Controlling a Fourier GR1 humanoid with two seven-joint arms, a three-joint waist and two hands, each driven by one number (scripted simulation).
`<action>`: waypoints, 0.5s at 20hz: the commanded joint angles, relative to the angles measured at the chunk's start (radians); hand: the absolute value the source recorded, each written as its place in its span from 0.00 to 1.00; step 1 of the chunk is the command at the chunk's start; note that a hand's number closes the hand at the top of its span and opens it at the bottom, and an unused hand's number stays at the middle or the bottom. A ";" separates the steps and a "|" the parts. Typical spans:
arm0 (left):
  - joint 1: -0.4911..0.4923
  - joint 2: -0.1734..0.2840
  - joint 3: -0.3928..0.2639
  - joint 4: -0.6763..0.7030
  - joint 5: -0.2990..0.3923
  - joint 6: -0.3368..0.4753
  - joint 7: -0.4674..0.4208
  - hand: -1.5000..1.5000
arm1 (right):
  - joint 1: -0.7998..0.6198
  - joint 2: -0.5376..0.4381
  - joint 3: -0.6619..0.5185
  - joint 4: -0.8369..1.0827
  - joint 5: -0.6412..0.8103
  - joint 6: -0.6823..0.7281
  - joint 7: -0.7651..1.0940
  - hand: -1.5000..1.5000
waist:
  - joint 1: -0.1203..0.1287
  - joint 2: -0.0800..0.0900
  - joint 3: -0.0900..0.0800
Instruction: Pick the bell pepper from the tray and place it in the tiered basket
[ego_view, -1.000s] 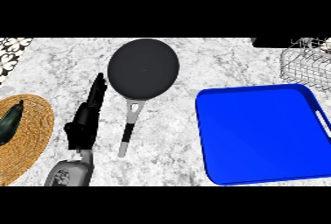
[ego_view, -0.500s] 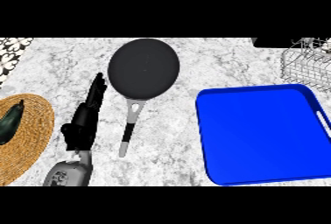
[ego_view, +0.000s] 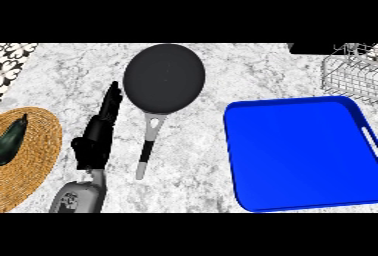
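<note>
Our left hand (ego_view: 98, 134) rests on the marble desk (ego_view: 199, 165) beside a frying pan (ego_view: 163, 75), fingers straight and holding nothing; our right hand is out of view. The blue tray (ego_view: 295, 155) lies bare, and we see no bell pepper anywhere. We judge it best to locate it first, with the tiered basket (ego_view: 353, 70) at upper right.

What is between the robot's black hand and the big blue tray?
In the head view, a dark frying pan lies between the left hand and the blue tray, its handle pointing down. Otherwise only bare marble counter.
</note>
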 joint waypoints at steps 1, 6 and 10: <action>0.057 -0.020 -0.032 -0.005 -0.016 0.008 -0.034 0.50 | -0.005 -0.022 -0.080 0.009 -0.075 -0.102 -0.026 0.00 | 0.001 -0.002 0.000; 0.028 0.003 0.003 -0.043 -0.011 0.017 0.027 0.50 | 0.041 -0.100 -0.159 -0.044 -0.125 -0.175 0.026 0.00 | -0.019 -0.009 0.000; 0.001 -0.012 0.014 0.025 -0.009 0.026 -0.014 0.50 | 0.096 -0.166 -0.239 -0.103 -0.202 -0.128 0.061 0.00 | -0.051 -0.015 -0.001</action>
